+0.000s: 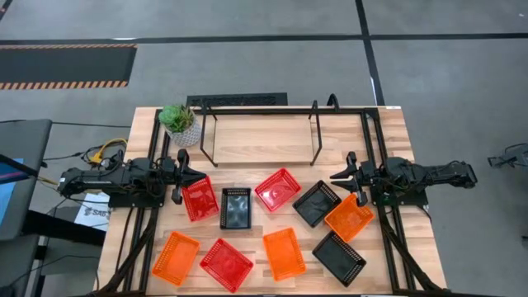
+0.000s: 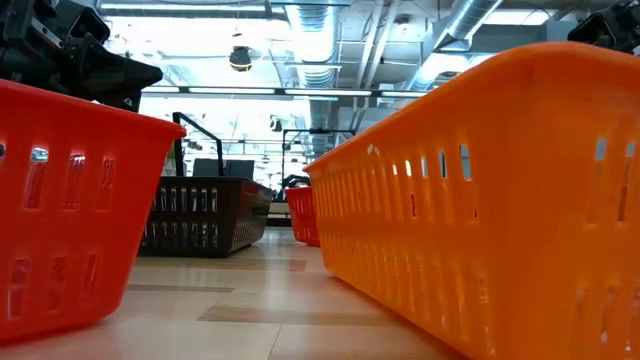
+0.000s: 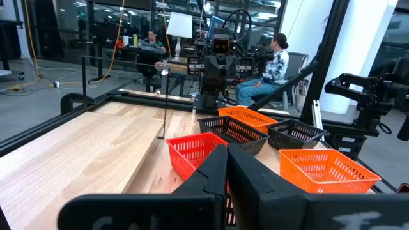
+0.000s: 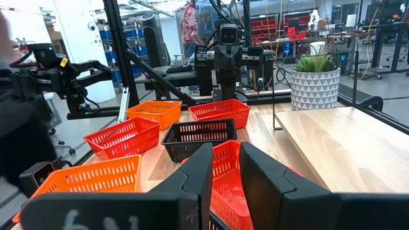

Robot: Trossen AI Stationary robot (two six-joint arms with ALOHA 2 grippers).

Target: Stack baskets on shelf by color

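Crowding shelf [image 1: 260, 140]: plant pot [image 1: 181, 124] | baskets [image 1: 282, 252] scattered | both end effectors spread

Two dark, near-black arms, boxy jointed segments; left end effector [image 1: 183, 173], right end effector [image 1: 346, 173]: angular black fingers.

Bright, even overhead light, soft faint shadows, ceiling lamp glare in the low view, wrist-view fingers [image 3: 220, 169] blurred

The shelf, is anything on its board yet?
Empty. The shelf shows only bare wood in the high view; all nine baskets lie on the table.
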